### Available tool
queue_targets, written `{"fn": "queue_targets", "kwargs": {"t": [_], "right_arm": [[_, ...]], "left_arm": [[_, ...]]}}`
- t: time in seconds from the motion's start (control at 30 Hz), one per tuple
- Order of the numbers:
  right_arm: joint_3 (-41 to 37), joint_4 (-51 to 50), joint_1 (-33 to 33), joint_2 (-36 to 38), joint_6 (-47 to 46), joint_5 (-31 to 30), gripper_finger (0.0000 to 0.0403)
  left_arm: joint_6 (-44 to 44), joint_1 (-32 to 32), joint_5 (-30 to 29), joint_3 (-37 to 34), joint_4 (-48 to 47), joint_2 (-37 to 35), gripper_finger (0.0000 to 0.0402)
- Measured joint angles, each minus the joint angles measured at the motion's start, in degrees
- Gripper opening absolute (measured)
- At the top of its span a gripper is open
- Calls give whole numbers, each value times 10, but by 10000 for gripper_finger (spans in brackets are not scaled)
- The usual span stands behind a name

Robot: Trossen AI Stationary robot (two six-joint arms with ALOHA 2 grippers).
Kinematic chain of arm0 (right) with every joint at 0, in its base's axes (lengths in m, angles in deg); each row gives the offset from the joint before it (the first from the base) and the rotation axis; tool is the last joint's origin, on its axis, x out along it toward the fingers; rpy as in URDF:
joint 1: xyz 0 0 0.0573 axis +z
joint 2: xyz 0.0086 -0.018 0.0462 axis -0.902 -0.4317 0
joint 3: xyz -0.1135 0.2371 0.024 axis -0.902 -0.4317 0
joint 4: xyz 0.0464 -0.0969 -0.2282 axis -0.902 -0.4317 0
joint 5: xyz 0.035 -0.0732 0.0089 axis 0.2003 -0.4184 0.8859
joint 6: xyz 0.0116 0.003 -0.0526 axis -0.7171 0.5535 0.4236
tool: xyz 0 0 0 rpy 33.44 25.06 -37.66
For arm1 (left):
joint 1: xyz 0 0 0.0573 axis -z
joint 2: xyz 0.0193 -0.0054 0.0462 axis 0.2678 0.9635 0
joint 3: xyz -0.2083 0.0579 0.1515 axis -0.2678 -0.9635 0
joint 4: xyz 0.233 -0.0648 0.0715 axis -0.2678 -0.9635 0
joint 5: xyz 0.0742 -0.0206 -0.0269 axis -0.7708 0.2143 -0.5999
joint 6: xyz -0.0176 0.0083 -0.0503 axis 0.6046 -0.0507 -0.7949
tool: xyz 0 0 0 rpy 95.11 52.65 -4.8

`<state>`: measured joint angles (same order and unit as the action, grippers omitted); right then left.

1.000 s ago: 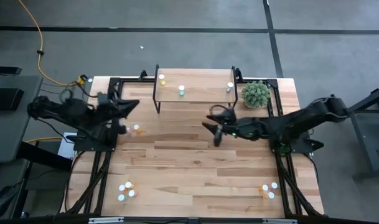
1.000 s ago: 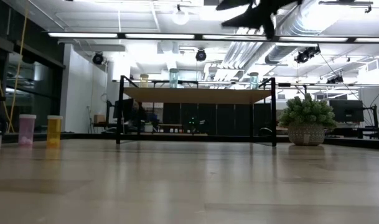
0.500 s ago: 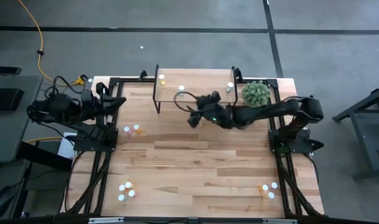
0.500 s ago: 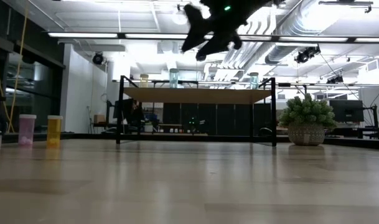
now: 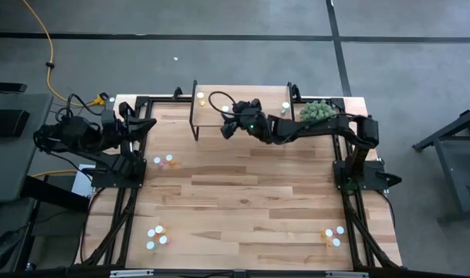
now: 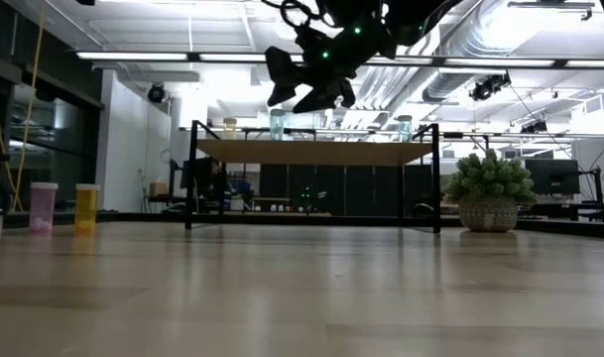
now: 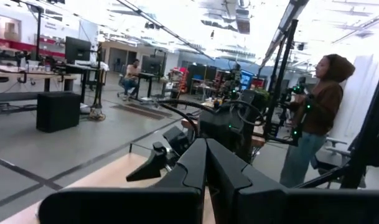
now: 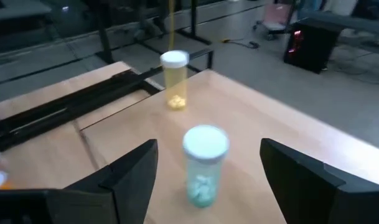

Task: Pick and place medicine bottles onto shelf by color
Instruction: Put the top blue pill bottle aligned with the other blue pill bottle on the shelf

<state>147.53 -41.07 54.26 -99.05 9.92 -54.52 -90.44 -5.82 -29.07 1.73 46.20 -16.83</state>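
The shelf (image 5: 242, 108) stands at the table's far middle. A pale teal bottle (image 8: 205, 165) with a white cap and a yellow bottle (image 8: 175, 79) stand upright on its wood top. A third bottle (image 5: 285, 106) stands near the shelf's right end. My right gripper (image 8: 208, 149) is open and hovers above the shelf (image 6: 316, 151), its fingers on either side of the teal bottle and apart from it. It also shows in the high view (image 5: 227, 127) and the low view (image 6: 302, 84). My left gripper (image 7: 206, 162) is shut and empty at the table's left edge (image 5: 146, 123).
A green plant ball (image 5: 318, 114) stands just right of the shelf, under my right arm. A pink bottle (image 6: 43, 206) and a yellow one (image 6: 85, 208) stand at the table's left. Bottle groups stand near left (image 5: 156, 238) and near right (image 5: 333, 235). A person (image 7: 317, 118) stands beyond the table.
My right gripper has gone from the table's middle toward the far edge and the left, and now hangs over the shelf's left half above the teal bottle. My left gripper has drawn back toward the table's left edge.
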Motion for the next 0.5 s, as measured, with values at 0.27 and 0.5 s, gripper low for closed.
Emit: {"fn": "queue_targets", "kwargs": {"t": [0.27, 0.5], "right_arm": [[-1, 19, -15, -12, 10, 35, 275], [-1, 30, -27, -21, 14, 56, 275]], "left_arm": [[-4, 0, -12, 0, 0, 0, 0], [-5, 0, -13, 0, 0, 0, 0]]}}
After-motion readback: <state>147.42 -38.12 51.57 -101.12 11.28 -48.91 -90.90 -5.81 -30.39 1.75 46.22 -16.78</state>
